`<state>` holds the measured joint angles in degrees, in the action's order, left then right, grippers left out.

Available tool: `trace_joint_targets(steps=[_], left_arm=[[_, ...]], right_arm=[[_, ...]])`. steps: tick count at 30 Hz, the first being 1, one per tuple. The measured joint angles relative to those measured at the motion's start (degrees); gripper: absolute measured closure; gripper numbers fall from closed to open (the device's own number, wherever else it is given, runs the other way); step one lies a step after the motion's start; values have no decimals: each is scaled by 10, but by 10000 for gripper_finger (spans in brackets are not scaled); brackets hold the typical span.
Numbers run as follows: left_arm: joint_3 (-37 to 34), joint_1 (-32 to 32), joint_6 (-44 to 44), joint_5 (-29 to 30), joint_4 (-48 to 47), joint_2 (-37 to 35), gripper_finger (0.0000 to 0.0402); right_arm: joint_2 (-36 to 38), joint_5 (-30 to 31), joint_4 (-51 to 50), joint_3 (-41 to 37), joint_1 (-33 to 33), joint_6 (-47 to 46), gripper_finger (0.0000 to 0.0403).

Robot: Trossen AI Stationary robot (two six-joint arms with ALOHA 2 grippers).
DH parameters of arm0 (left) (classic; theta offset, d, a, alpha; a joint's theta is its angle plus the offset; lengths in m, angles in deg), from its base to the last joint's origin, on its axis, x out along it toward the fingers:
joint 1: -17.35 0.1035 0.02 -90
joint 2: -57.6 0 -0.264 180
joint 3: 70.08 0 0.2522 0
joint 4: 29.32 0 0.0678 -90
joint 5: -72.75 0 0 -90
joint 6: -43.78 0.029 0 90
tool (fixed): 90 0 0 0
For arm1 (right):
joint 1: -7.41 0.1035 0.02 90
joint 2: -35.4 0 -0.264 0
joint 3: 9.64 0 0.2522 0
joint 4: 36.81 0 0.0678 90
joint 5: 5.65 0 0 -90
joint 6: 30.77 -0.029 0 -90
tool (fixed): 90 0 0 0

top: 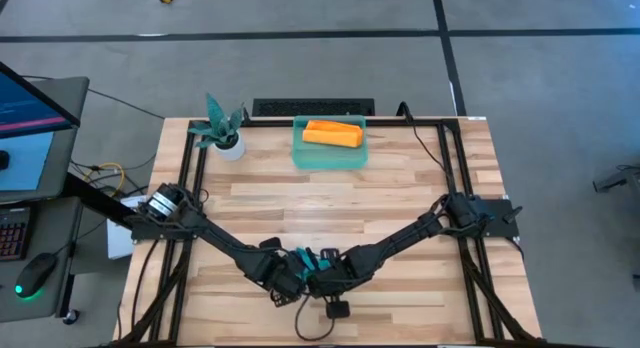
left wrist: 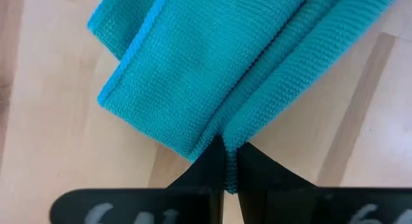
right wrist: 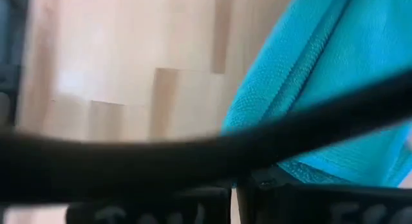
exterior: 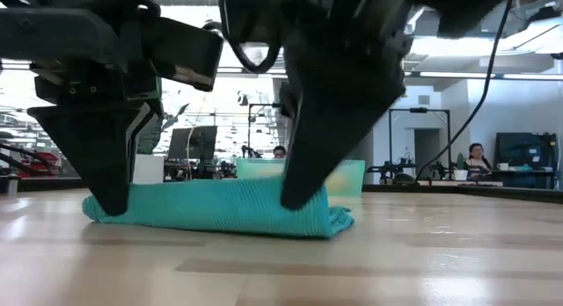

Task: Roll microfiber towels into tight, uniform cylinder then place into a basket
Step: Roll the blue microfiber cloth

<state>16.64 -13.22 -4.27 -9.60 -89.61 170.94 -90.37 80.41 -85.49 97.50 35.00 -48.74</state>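
The teal-blue towel (exterior: 211, 209) lies folded into a low, long bundle on the table near its front edge, and it also shows in the high view (top: 305, 258). My left gripper (exterior: 110, 205) stands at the bundle's left end. My right gripper (exterior: 296, 200) stands toward its right end. Both point down and are shut on the cloth. The orange-yellow towel (top: 332, 134), rolled, lies inside the teal-green basket (top: 300, 156) at the table's far side. My left gripper pinches a raised fold of the teal towel (left wrist: 225, 137) between its two fingertips (left wrist: 205, 169), coming from above. Several layers are gathered there. The rest of the towel lies on the table. My right gripper comes down on the towel's top (exterior: 264, 196) near its right end. A blurred black cable and the fingers themselves hide the place of contact in its wrist view (right wrist: 302, 166). The towel stays on the table.
A small potted plant (top: 222, 128) stands at the far left, beside the basket. A dark keyboard-like object (top: 312, 108) lies behind the basket. The small black thing by the front edge is my right arm's wrist camera. Bare wood (top: 330, 203) lies between the towel and the basket.
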Motion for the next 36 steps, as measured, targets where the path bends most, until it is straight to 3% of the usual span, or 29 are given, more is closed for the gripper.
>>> trace_joint_targets(steps=[6,10,14,21,28,36], left_arm=[[15,-40,-16,-65,7,-36,390],[12,-42,-48,-51,-10,-57,390],[8,-25,-52,-74,-21,-58,390],[-21,0,-46,-84,-20,-61,390],[-81,45,-36,-87,44,-64,390],[-90,79,-29,-89,62,-64,390]], right_arm=[[18,-52,54,1,20,36,386],[20,39,17,1,17,-14,384],[19,25,0,1,-5,-72,388],[18,11,11,1,-13,-76,390],[16,18,11,1,-13,-97,387],[16,17,4,0,-15,-99,375]])
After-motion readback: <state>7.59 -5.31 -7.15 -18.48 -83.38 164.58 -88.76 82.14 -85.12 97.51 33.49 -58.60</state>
